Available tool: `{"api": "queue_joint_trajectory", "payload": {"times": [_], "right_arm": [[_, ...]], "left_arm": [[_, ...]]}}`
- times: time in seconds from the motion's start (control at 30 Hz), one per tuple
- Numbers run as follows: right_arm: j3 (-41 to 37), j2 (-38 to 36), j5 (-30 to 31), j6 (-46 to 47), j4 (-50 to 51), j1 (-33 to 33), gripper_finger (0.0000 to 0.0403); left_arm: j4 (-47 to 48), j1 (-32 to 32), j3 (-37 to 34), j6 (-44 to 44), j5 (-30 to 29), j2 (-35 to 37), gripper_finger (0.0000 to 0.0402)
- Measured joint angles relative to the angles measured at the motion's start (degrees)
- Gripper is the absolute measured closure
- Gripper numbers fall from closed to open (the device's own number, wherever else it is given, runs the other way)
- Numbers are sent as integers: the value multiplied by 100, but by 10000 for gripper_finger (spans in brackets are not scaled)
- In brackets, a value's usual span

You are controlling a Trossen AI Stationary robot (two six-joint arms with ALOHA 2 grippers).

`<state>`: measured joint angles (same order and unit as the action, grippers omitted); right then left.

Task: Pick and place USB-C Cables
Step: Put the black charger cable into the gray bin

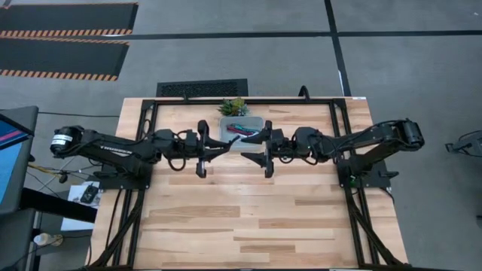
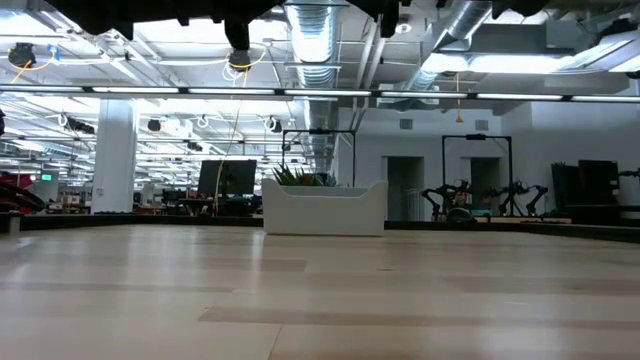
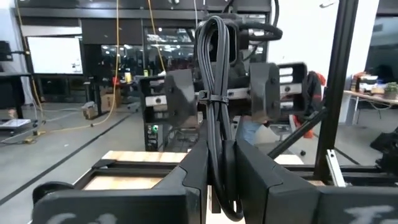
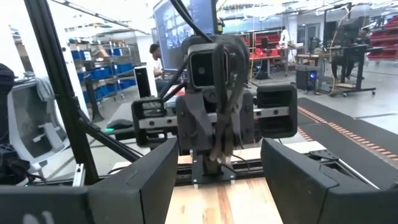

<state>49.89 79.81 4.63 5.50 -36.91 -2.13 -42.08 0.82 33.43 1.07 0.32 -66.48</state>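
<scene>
Just in front of the clear bin [image 1: 242, 128], a black USB-C cable [image 3: 217, 118] is pinched by the left gripper [image 3: 221, 180]; the right gripper [image 4: 217, 180], facing it, appears spread.

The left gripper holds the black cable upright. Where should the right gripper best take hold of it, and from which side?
Probably the free upper part of the black cable, near its tie, above the left gripper that clamps the lower end. The strands run straight and bundled there. The open right gripper faces it, so come in level from that side.
</scene>
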Motion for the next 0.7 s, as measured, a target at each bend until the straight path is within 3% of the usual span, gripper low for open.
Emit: {"api": "queue_joint_trajectory", "payload": {"times": [0.23,0.43,0.7], "right_arm": [[0,16,-10,-4,-6,4,148],[0,42,-13,-14,41,4,148],[0,42,-16,2,51,-38,148]], "left_arm": [[-194,-4,21,204,-1,-248,365],[-239,-94,491,55,242,-761,365],[-234,-87,557,31,196,-772,365]]}}
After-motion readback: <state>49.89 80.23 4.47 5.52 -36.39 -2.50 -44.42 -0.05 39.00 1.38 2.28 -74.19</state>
